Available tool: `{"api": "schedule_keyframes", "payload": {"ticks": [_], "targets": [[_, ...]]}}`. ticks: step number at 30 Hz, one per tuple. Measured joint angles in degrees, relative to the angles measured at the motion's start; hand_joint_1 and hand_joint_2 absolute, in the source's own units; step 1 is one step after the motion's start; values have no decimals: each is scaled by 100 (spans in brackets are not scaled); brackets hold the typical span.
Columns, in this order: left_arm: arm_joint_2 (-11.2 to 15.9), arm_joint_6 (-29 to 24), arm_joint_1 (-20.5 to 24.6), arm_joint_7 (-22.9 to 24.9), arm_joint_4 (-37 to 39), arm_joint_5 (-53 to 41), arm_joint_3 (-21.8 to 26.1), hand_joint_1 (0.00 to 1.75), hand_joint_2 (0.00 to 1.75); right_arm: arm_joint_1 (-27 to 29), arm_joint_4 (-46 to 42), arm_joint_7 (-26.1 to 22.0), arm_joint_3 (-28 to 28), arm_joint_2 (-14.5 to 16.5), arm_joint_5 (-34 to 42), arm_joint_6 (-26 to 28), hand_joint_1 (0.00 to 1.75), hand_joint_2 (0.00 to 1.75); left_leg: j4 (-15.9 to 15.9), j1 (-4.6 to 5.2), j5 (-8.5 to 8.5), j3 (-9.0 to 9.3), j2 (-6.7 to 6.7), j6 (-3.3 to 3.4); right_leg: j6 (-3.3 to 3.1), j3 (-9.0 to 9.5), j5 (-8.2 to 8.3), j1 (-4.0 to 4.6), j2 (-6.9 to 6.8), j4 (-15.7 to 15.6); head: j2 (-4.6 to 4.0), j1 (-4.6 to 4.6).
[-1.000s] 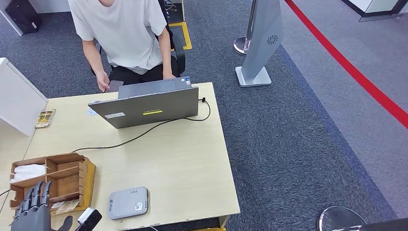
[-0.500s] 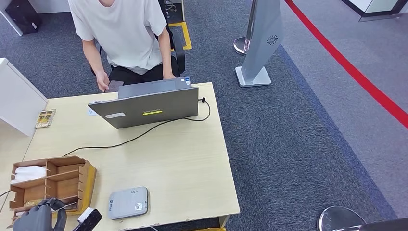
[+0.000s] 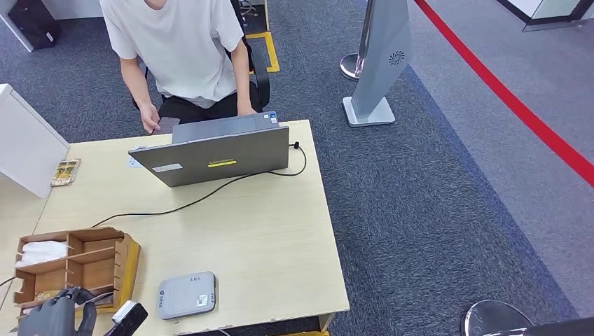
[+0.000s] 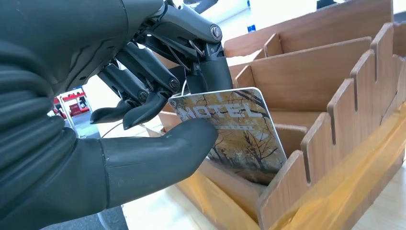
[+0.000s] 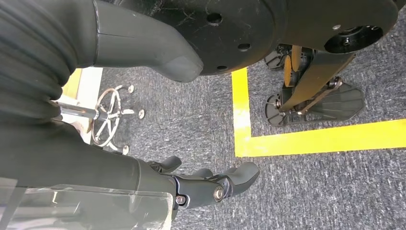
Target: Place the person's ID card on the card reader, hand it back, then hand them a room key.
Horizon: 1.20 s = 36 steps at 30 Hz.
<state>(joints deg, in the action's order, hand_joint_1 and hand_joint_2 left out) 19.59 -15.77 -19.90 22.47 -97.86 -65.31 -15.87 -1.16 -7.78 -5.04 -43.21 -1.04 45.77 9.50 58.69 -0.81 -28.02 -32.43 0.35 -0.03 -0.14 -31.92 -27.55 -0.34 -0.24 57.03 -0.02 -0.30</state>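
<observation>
Lowered left hand (image 4: 158, 96) pinches room key (image 4: 239, 134) in wooden organizer (image 4: 335, 96).

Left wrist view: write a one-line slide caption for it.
Left robot hand pinches a glossy autumn-tree HOTEL key card between thumb and fingers, its lower end inside a slotted wooden organiser box.

The room key (image 4: 237, 132) is a glossy card with "HOTEL" printed over a yellow autumn-tree picture. It's sitting tilted in a slot of the wooden organizer box (image 3: 91, 262) at the desk's near left corner. The card reader (image 3: 186, 295), a flat grey pad, lies just beside that box.
</observation>
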Motion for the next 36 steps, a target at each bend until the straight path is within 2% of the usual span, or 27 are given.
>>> {"api": "schedule_keyframes", "payload": {"ticks": [6,10,14,18,22,25,28,32,36], "targets": [[159,163,-24,-38,-470,-248,-1,175,175,0,2,-39,0,-1,39,12,0,175,0,-1,0,-1,0,0,0,-1,0,1,0,0,0,1],[519,513,-10,-218,-1197,-465,-5,175,175,-1,22,-88,0,1,126,4,0,175,0,-4,1,0,0,-1,0,-2,0,3,0,0,0,0],[970,586,109,-546,-2016,-870,-10,175,175,0,74,-151,1,1,209,-50,0,175,0,-5,3,0,-1,-2,-1,-2,0,4,-2,0,0,0],[1347,611,618,-856,-2640,-695,-39,175,175,-12,131,-220,2,1,225,-103,0,175,0,-4,6,-1,-6,-3,-1,-1,2,4,-9,1,0,0],[1400,865,1483,-862,-2829,-265,-94,175,175,-16,143,-226,-4,1,156,-128,0,175,1,-4,14,0,-10,-4,-6,-4,7,3,-15,0,0,1],[1236,1014,2565,-611,-2536,-133,-189,175,175,-47,111,-172,-76,1,-58,-98,0,175,1,-3,30,-10,-32,-3,-6,-5,16,3,-38,0,0,2],[1057,555,3485,-523,-1747,-510,-211,175,175,-99,10,-93,-210,1,-259,-33,0,175,1,-3,40,-10,-24,-7,-17,-7,33,4,-32,2,0,1],[953,-19,4165,-633,-622,-1033,-207,175,175,-132,-117,60,-381,-21,-436,-38,0,175,1,-5,45,-11,-6,-12,-22,-16,40,5,-15,4,0,0],[906,-295,4684,-790,605,-1402,-205,175,175,-184,-248,181,-544,-83,-519,-70,0,175,1,-6,49,-14,1,-15,-25,-25,46,6,-4,7,0,1]]}}
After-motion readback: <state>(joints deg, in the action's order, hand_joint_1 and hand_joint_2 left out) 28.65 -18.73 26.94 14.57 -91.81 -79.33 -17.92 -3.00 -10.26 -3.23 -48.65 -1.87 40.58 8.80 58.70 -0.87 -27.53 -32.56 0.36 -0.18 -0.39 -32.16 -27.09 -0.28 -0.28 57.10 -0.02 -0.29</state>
